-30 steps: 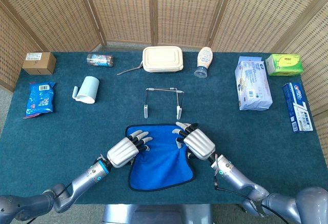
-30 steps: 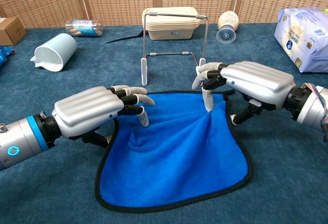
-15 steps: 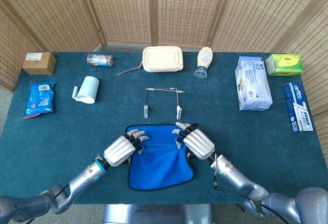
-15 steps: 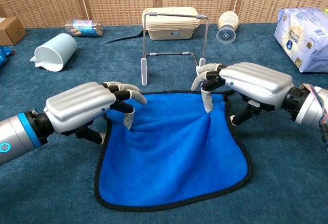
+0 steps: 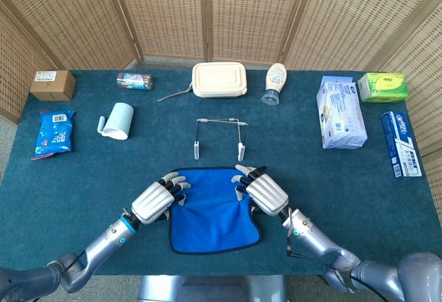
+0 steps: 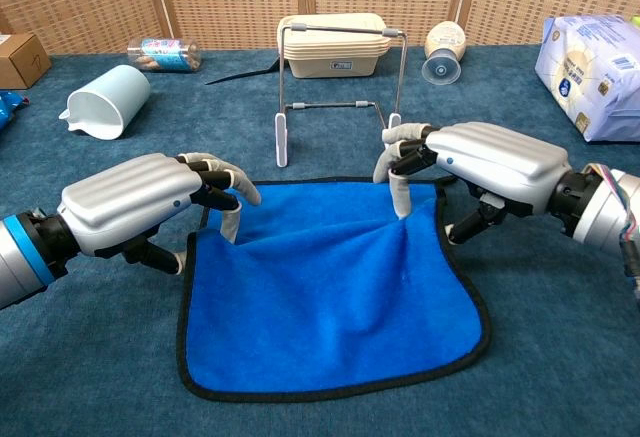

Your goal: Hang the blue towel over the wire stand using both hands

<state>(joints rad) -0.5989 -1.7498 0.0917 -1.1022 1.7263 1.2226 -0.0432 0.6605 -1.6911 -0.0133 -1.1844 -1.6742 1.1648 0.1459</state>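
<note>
On the bench (image 5: 83, 177), towel (image 6: 330, 297) lies flat before the stand (image 6: 340, 67), not hung. My left hand (image 6: 140, 202) and right hand (image 6: 470, 162) pinch its left and right edges; firm grip unconfirmed. Lifting remains.

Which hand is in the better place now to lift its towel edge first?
Right hand: its fingers already press the blue towel near the wire stand. Left hand only pinches the left edge.

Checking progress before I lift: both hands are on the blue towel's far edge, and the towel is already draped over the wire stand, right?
Not quite. The blue towel lies flat on the table in front of the wire stand, as the chest view shows. The left hand and right hand pinch its side edges, not its far edge.
</note>
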